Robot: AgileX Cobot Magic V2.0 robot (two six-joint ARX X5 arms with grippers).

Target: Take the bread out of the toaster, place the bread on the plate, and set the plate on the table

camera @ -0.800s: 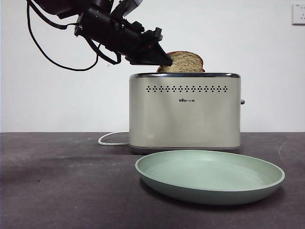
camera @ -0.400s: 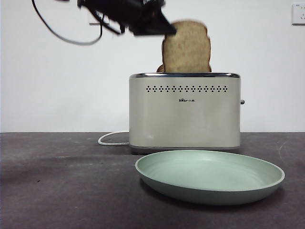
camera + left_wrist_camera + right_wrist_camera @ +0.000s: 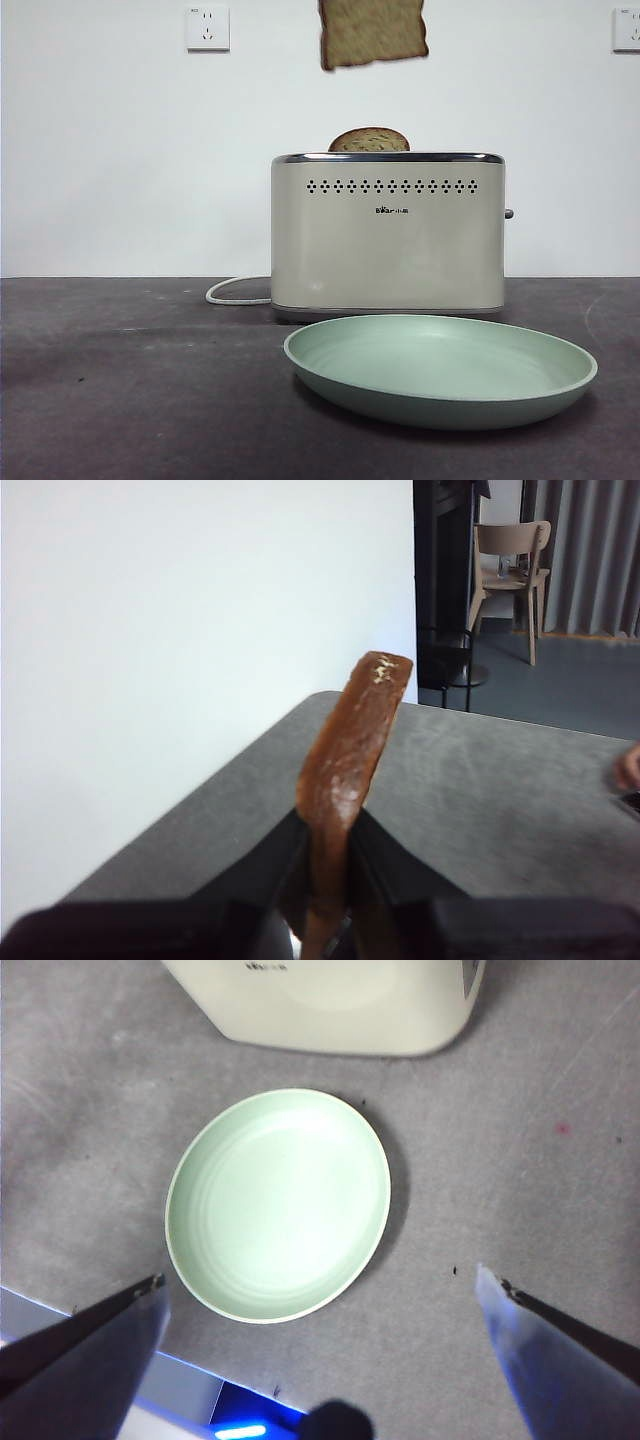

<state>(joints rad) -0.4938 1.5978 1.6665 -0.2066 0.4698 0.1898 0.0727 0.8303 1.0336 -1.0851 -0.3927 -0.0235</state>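
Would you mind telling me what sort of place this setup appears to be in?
Probably an office or lab test station, not a home kitchen: a bare white wall with sockets, the toaster and plate alone on a plain table, and a chair and curtain beyond.

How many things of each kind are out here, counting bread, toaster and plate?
Tan speckled bread slices: 2, one lifted slice high above the toaster, one domed slice in its slot
Boxy cream toaster: 1
Round mint-green plate: 1
Total: 4
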